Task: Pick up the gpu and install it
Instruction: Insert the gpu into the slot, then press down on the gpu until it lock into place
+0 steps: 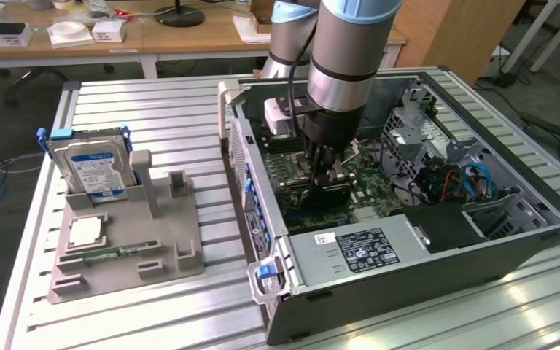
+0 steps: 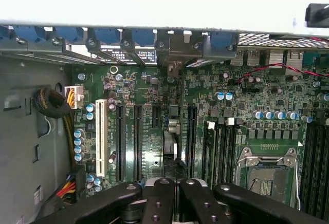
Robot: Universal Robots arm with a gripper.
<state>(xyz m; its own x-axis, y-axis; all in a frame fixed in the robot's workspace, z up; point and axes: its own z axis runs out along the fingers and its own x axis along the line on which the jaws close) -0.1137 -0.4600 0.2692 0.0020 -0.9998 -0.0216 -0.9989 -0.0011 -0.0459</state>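
My gripper (image 1: pixel 327 179) reaches down inside the open computer case (image 1: pixel 513 240), close over the green motherboard (image 1: pixel 367 186). In the wrist view its black fingers (image 2: pixel 159 196) are pressed together, so the gripper (image 2: pixel 175 183) is shut. Directly ahead of the fingertips the gpu (image 2: pixel 171 142) stands edge-on as a thin strip among the long black expansion slots (image 2: pixel 138 142). It runs toward a metal bracket (image 2: pixel 177 54) at the case's rear openings. I cannot tell whether the fingers pinch the card's edge or only rest above it.
On the exterior view's left a grey holder (image 1: pixel 129 255) carries a blue-labelled hard drive (image 1: pixel 90 169), a processor chip (image 1: pixel 85 232) and a memory stick (image 1: pixel 114 251). Inside the case are the power supply (image 1: pixel 358 249), the processor socket (image 2: pixel 267 175) and cable bundles (image 2: pixel 51 103).
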